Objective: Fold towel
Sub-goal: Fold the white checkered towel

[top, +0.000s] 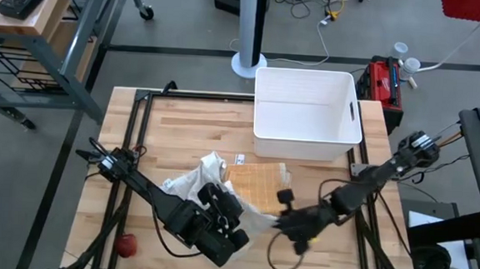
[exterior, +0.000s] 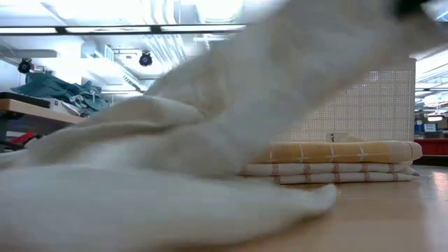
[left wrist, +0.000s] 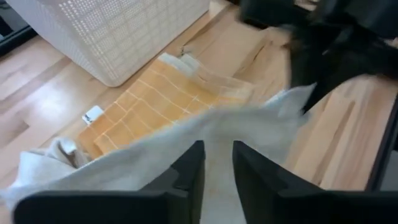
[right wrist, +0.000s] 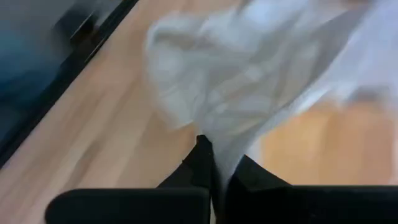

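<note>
A white towel point(top: 194, 180) lies crumpled near the table's middle, and one part of it rises off the wood toward my right gripper point(top: 285, 223), which is shut on it. In the low view the towel point(exterior: 175, 161) slopes up from a heap on the table. My left gripper point(left wrist: 217, 168) sits over the towel's near side with its fingers a little apart and white cloth point(left wrist: 186, 137) showing in the gap. My right gripper point(right wrist: 217, 165) shows shut in its own wrist view. My left gripper has the cloth between its parted fingers, and I cannot tell whether they touch it. My right gripper pinches an outer end of the towel point(right wrist: 225, 146) between its two fingers, slanting down from the table's right side. One layer or several, I cannot tell. The cloth runs raised from this end point(left wrist: 297, 99) to the heap on the table.
A folded yellow checked towel point(top: 258, 184) lies just beyond the white one, on top of striped folded cloths point(exterior: 329, 170). A white basket point(top: 308, 114) stands at the far side. A small red object point(top: 125, 244) lies near the front left corner.
</note>
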You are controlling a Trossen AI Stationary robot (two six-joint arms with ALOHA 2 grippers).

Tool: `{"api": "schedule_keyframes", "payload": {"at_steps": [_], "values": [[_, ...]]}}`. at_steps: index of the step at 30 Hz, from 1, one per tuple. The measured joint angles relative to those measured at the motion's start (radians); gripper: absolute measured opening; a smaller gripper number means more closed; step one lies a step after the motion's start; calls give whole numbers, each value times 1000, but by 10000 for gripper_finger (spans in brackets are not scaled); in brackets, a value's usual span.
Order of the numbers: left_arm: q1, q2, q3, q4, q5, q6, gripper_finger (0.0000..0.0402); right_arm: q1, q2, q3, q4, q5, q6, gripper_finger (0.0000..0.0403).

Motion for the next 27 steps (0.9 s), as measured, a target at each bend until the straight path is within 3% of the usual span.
{"api": "schedule_keyframes", "payload": {"at_steps": [5,13,21,27], "values": [[5,1,-35,0,-33,17,105,44,-22,-11,-290,-152,234,1],[42,3,-237,60,-57,-46,107,48,-16,-79,-241,-152,278,1],[114,-43,-443,-69,78,-451,81,46,-13,-90,-192,-152,286,0],[156,-68,-578,54,92,-391,84,45,-11,-100,-137,-145,251,0]]}}
